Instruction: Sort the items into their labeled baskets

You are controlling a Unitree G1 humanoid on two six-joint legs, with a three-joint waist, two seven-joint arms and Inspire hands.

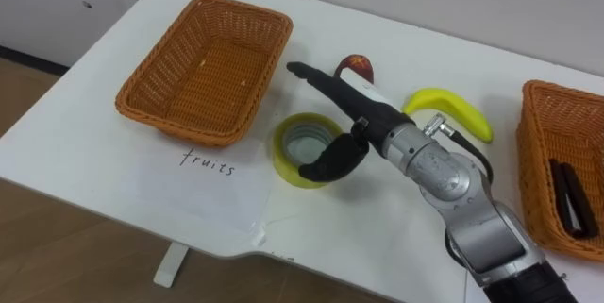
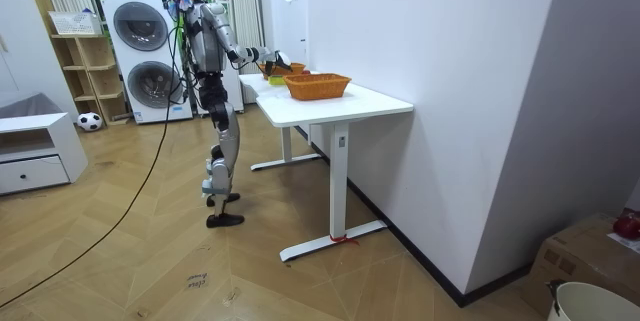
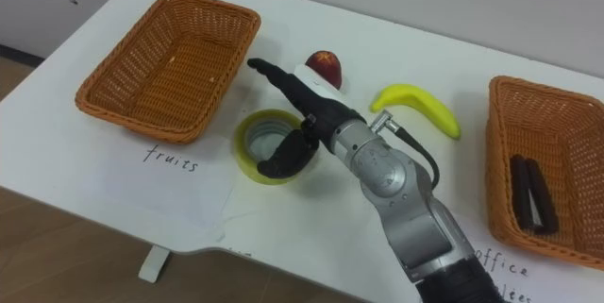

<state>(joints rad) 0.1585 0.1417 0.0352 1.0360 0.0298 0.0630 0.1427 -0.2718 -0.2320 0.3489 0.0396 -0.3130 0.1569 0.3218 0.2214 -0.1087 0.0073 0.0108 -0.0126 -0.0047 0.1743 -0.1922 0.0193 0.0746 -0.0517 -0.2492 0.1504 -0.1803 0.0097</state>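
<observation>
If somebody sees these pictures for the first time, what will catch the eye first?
The robot's right hand reaches over the middle of the white table, with its fingers straight beside a red apple and its thumb over a yellow tape roll. A banana lies to the right of the hand. The left wicker basket is empty, while the right basket holds dark items.

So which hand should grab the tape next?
Right: the right hand hovers over the tape, fingers open, thumb at its rim; the office basket is on that side too.
</observation>
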